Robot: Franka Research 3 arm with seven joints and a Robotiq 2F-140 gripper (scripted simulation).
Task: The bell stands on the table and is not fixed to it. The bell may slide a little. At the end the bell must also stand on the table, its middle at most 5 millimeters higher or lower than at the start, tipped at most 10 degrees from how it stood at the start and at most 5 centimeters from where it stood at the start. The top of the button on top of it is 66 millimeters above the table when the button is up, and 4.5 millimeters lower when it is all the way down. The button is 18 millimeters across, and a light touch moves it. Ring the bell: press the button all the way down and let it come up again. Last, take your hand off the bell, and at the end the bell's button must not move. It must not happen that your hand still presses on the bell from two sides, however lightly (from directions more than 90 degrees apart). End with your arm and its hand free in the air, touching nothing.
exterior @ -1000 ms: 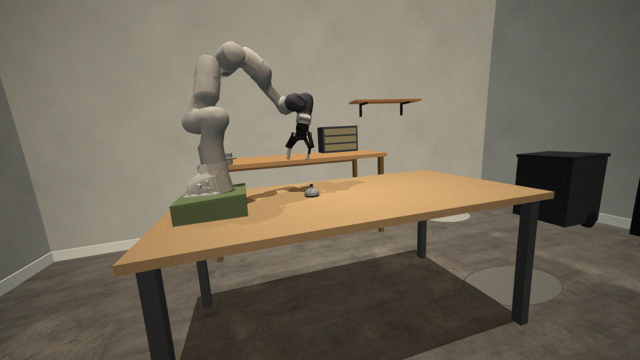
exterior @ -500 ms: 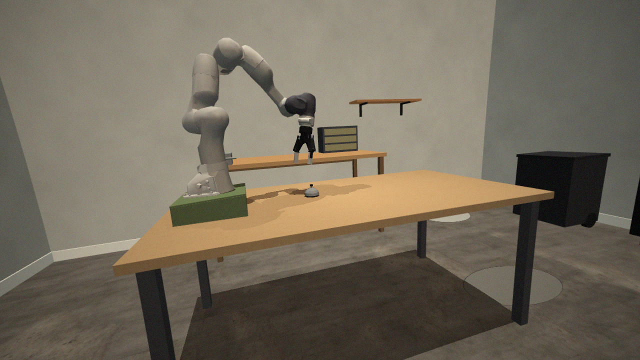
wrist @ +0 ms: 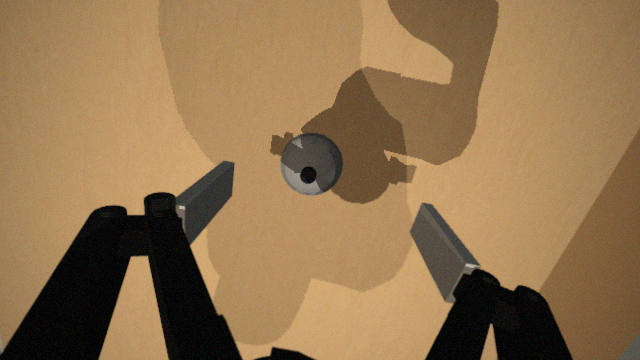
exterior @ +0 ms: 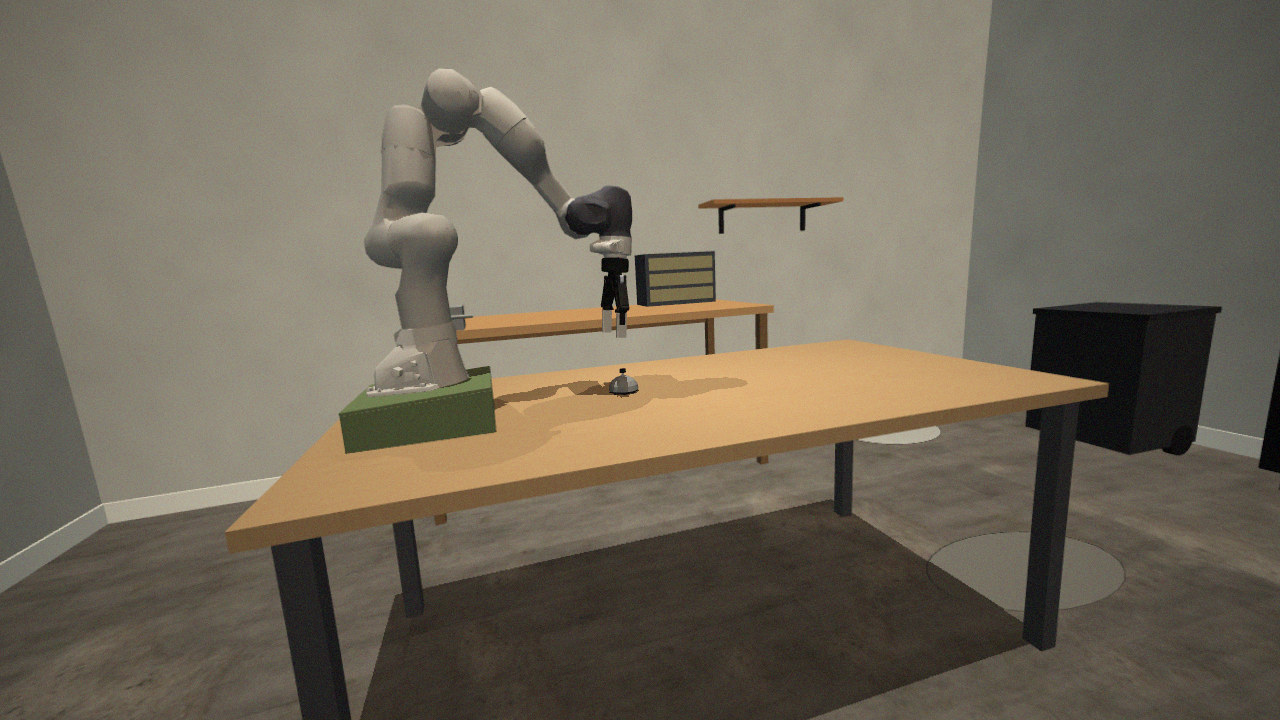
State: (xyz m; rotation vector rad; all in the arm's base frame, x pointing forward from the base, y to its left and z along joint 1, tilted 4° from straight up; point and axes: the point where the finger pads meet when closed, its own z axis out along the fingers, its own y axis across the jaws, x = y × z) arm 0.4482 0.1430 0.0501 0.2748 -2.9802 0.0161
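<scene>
A small grey dome bell (exterior: 622,385) (wrist: 311,164) with a black button (exterior: 622,370) (wrist: 308,174) on top stands upright on the wooden table (exterior: 805,402). My gripper (exterior: 614,331) (wrist: 325,199) points straight down and hangs a short way above the bell. It is open wide and empty. In the wrist view the bell lies between the two grey fingertips, a little towards the top of the view. The fingers do not touch the bell.
The arm's green base block (exterior: 418,413) stands on the table to the left of the bell. A second wooden table (exterior: 680,315) with a drawer box (exterior: 674,277) stands behind. A wall shelf (exterior: 769,204) and a black cabinet (exterior: 1123,371) are farther off.
</scene>
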